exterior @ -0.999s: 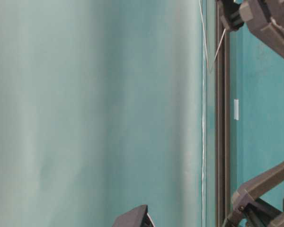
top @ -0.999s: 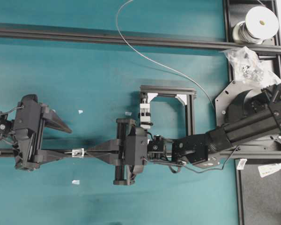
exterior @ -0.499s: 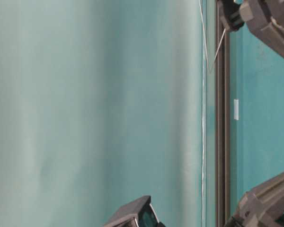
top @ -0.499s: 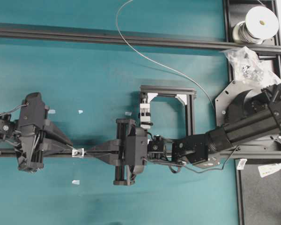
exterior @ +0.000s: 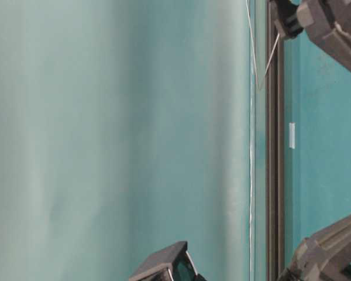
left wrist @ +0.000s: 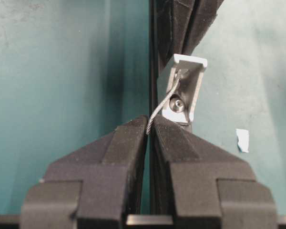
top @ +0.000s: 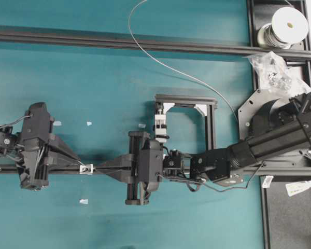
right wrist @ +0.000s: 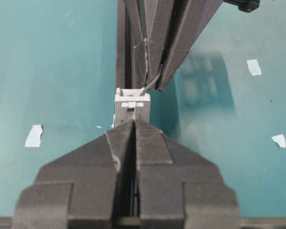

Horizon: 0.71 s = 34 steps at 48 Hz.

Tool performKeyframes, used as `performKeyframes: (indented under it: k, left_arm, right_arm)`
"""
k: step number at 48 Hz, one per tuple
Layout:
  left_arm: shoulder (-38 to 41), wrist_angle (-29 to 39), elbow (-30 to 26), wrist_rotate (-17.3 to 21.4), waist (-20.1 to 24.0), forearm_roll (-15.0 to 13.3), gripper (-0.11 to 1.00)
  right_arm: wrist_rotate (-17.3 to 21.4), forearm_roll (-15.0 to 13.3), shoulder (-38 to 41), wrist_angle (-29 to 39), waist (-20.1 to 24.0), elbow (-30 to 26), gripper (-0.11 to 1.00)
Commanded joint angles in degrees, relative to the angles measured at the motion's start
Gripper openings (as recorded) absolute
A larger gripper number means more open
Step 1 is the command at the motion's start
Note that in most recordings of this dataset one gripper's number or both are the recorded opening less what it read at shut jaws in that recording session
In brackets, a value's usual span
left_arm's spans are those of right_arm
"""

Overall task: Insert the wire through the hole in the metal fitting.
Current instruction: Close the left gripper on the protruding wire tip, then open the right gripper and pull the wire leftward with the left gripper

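Note:
The metal fitting (top: 86, 168) is a small silver bracket fixed on the black rail between my two grippers. My right gripper (top: 96, 168) is shut on the wire beside it, as the right wrist view (right wrist: 132, 106) shows. The thin silver wire (left wrist: 163, 104) comes out of the hole (left wrist: 182, 74) and bends down into my left gripper (left wrist: 149, 128), which is shut on its free end. In the overhead view the left gripper (top: 79, 165) sits just left of the fitting. The long wire (top: 186, 78) arcs across the back of the table and passes under the right arm.
A white clamp block (top: 160, 127) stands in a black frame (top: 186, 98) behind the right gripper. A wire spool (top: 289, 23) and a bag of parts (top: 274, 70) lie at the back right. A long rail (top: 119, 44) crosses the back. White tape scraps (top: 83, 201) lie nearby.
My left gripper, open a second ago, has shut on the wire end. The right arm has not moved.

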Motion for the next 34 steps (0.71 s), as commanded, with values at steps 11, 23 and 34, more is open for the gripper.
performKeyframes:
  k: [11,23,34]
  left_arm:
    - [-1.23,0.53,0.0,0.35,0.53,0.0,-0.09]
    - [-4.39,2.99,1.93,0.53,0.44,0.26,-0.1]
    - [-8.61,5.27,5.45,0.53,0.26,0.26,-0.1]
  right_arm:
    - [0.09,0.0,-0.97,0.53,-0.26,-1.58,0.3]
    - [-0.09,0.0,-2.9,1.05,0.62,-0.88,0.92]
    - [-0.09,0.0,-3.6,1.05,1.23,-0.26,0.92]
